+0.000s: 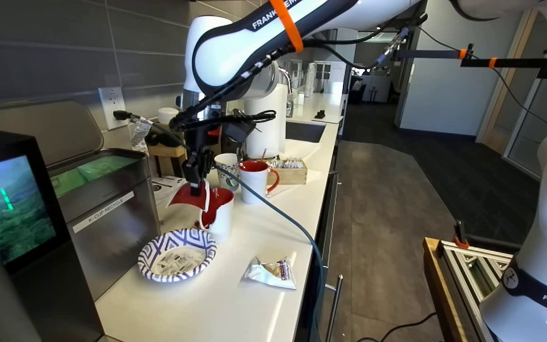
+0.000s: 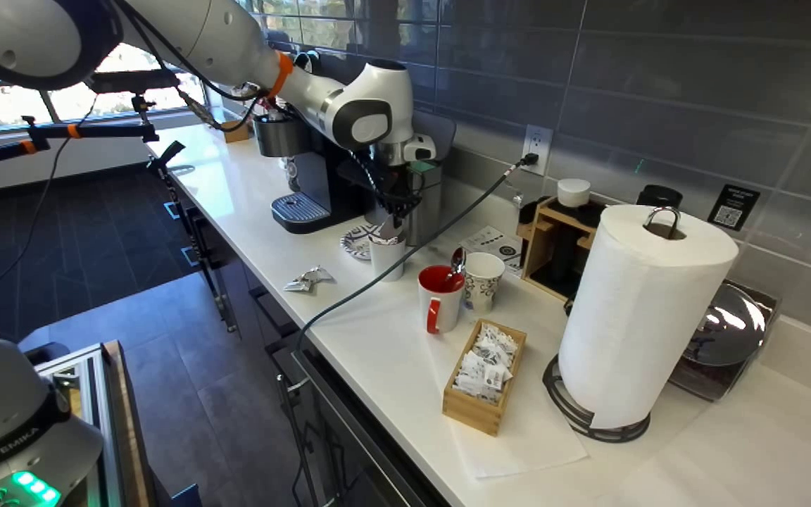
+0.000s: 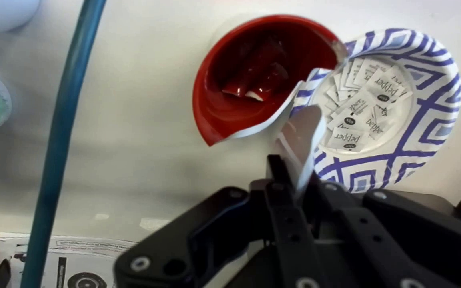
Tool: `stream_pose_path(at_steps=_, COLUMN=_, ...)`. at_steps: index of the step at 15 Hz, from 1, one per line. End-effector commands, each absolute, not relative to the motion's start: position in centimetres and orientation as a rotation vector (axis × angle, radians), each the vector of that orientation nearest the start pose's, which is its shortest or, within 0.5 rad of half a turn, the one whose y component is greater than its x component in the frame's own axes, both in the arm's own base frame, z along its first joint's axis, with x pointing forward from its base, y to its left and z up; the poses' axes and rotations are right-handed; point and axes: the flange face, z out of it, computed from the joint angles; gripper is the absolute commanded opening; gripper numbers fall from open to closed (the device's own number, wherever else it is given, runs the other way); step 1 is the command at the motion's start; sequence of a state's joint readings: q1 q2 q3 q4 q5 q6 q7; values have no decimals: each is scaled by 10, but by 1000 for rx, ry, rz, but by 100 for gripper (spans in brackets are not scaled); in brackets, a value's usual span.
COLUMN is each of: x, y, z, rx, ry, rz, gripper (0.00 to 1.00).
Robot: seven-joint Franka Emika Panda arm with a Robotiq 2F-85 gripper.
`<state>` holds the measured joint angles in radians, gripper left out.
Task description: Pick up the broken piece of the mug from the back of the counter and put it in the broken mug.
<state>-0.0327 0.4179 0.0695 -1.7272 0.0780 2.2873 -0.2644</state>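
The broken mug [image 1: 222,216], white outside and red inside with a jagged wall, stands upright on the counter [image 1: 235,308]. It shows in an exterior view [image 2: 387,262] and in the wrist view [image 3: 230,116], with red fragments [image 3: 254,82] inside. My gripper [image 3: 294,172] is shut on the broken piece [image 3: 300,130], one face white, the other red [image 1: 187,197]. The piece hangs off the counter at about rim height, beside the mug's jagged side. I cannot tell whether piece and mug touch. The gripper [image 1: 198,186] is above and beside the mug; its far finger is partly hidden.
A patterned bowl [image 1: 149,261] of pepper packets stands close to the mug. A blue-green cable [image 1: 297,224] crosses the counter near the mug. A whole red-and-white mug [image 1: 254,185], a paper cup [image 2: 483,282], a snack packet [image 1: 271,273] and a steel bin [image 1: 112,223] stand around.
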Motion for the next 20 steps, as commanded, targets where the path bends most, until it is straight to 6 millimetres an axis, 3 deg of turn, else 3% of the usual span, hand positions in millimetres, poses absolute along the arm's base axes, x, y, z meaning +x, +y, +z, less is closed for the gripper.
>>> stream_pose_path(at_steps=1, x=673, y=15, z=358, rx=-3018, ry=-437, rz=-252, gripper=3)
stream_pose_path(at_steps=13, x=659, y=-10, z=346, rx=-3003, ry=-713, rz=-215, gripper=3)
stream_pose_path(at_steps=20, x=651, y=-10, z=339, rx=-2970, ry=-849, rz=-182, gripper=3)
